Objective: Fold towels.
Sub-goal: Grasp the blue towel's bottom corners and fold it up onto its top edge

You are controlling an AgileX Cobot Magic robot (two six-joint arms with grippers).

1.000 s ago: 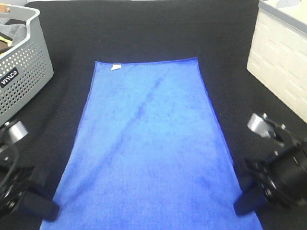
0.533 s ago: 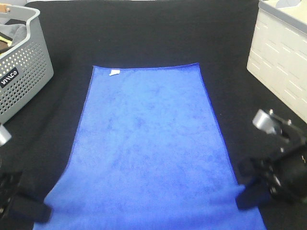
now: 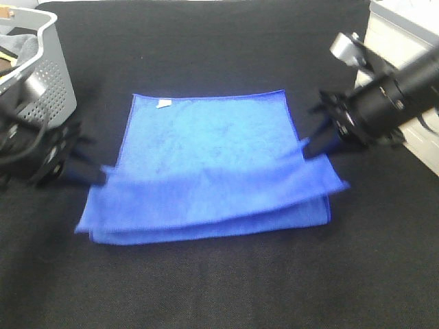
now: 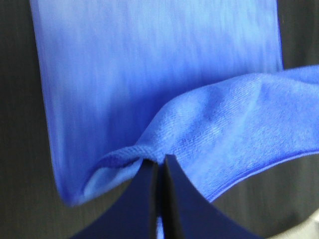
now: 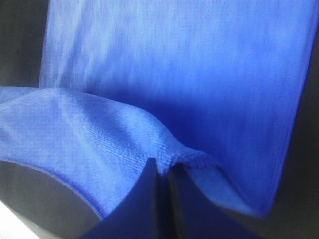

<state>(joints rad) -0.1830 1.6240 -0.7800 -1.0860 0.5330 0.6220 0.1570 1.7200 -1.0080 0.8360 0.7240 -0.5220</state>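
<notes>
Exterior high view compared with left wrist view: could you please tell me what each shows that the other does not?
Only the exterior high view shows the grey basket, the white crate, the right pincer and the white tag. Only the left wrist view shows clearly how the left pincer is shut on the blue towel at a bunched edge. Both show the blue towel doubled over itself on black cloth.
</notes>
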